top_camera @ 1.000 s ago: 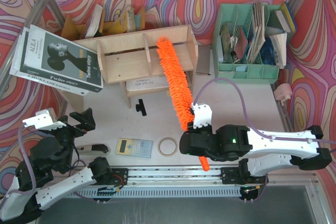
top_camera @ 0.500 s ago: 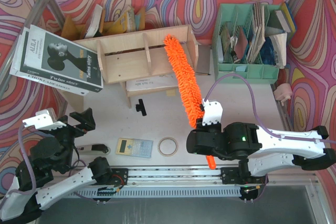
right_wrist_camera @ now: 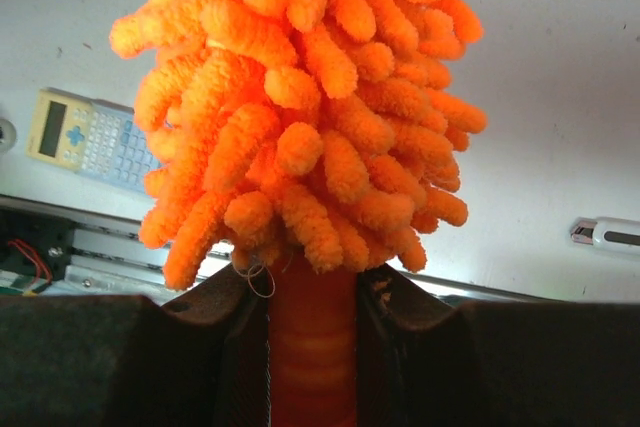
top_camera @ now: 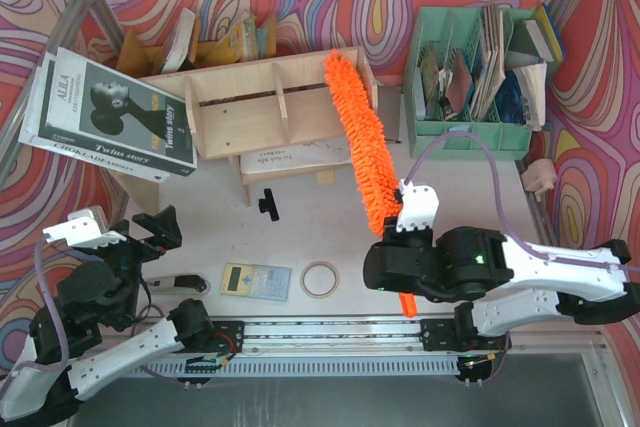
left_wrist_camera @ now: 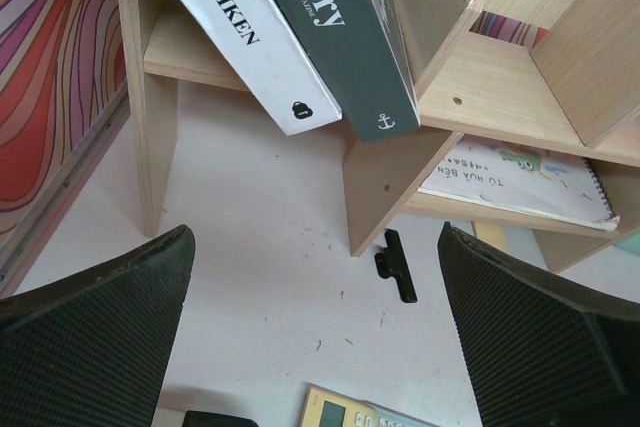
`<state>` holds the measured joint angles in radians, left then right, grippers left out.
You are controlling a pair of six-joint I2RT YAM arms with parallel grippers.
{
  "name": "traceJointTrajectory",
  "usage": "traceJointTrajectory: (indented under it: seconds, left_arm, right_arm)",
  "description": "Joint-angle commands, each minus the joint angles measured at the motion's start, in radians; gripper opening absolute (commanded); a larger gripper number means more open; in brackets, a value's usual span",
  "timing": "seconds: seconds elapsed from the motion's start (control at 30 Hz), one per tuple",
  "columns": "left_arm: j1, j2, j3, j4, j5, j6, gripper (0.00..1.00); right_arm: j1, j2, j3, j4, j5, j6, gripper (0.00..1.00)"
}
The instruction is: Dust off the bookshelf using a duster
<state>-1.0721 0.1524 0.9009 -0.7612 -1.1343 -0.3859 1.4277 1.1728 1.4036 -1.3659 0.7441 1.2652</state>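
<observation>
Now, your right gripper (top_camera: 403, 234) is clenched on the duster (top_camera: 362, 142), whose long axis runs away and slightly left, tip over the right end of the bookshelf (top_camera: 250, 107); your left gripper (top_camera: 150, 230), spread open, sits well apart

From above, the right arm (top_camera: 480, 265) is covering the right fingers (right_wrist_camera: 405, 347) and most of the duster (top_camera: 362, 137) handle. In the right wrist view the fluffy head is hiding part of the calculator (right_wrist_camera: 85, 137). The left wrist view is cutting off two books (left_wrist_camera: 320, 37) at its far edge and the left fingers (left_wrist_camera: 90, 337) at its near edge.
</observation>
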Motion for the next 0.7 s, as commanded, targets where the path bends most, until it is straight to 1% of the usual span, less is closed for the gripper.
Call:
traceJointTrajectory:
  seconds: [0.0, 0.2, 0.43, 0.57, 0.67]
  left_arm:
    - [-0.003, -0.012, -0.008, -0.012, -0.009, -0.008, 0.98]
    - [-0.003, -0.013, -0.009, -0.013, -0.011, -0.01, 0.99]
    - [-0.003, -0.008, -0.009, -0.011, -0.012, -0.008, 0.99]
    - [-0.003, -0.004, -0.008, -0.01, -0.011, -0.007, 0.98]
    - [-0.003, -0.006, -0.009, -0.01, -0.009, -0.008, 0.99]
  right_arm:
    - [-0.004, -0.061, 0.069, -0.05, 0.178, 0.044, 0.0]
    - [-0.004, -0.065, 0.065, -0.051, 0.17, 0.063, 0.0]
    - [-0.004, -0.073, -0.076, -0.028, 0.098, 0.151, 0.0]
    - [-0.004, -0.081, -0.13, 0.02, 0.062, 0.143, 0.0]
    - [-0.004, -0.078, -0.141, 0.081, 0.05, 0.093, 0.0]
